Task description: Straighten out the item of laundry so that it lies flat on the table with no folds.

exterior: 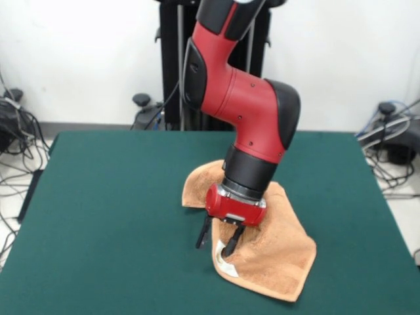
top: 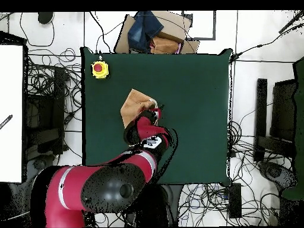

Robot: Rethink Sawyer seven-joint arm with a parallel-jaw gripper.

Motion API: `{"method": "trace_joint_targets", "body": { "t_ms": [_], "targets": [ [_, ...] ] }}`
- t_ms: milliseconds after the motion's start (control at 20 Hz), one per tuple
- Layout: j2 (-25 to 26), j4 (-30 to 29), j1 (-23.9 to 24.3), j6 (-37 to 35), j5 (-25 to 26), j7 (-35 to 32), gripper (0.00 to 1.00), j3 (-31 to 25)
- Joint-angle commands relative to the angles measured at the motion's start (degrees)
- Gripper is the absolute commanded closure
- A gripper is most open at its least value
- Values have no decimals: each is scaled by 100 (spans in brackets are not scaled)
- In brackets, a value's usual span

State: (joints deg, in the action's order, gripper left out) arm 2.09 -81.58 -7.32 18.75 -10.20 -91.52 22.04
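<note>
The tan-orange towel (exterior: 279, 252) lies rumpled on the green table (exterior: 98, 197), right of centre, with its far part folded and partly hidden behind my arm. A white label (exterior: 225, 261) shows at its near-left corner. My gripper (exterior: 217, 239) points down at that corner with its jaws apart. The left finger is over bare table and the right finger is at the towel's edge, just above the label. In the overhead view the towel (top: 133, 103) lies left of centre on the table (top: 196, 89). There the gripper (top: 156, 109) is at the towel's right edge, mostly hidden by the wrist.
A yellow box with a red button (top: 100, 69) sits on one table corner. A cardboard box with blue cloth (top: 155, 31) stands beyond the far edge. Cables (top: 50, 89) lie on the floor around the table. My arm (top: 142, 157) reaches over the near edge.
</note>
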Motion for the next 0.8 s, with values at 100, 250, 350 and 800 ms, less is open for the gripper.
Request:
{"method": "trace_joint_targets", "body": {
  "t_ms": [100,250,350,800],
  "targets": [
    [135,138,122,218,-37,-1041,0,-452],
    [133,132,130,210,-27,-1042,100,-461],
    [121,124,137,178,-18,-1039,100,-469],
    [138,130,130,166,-41,-1037,100,-459]
  ]
}}
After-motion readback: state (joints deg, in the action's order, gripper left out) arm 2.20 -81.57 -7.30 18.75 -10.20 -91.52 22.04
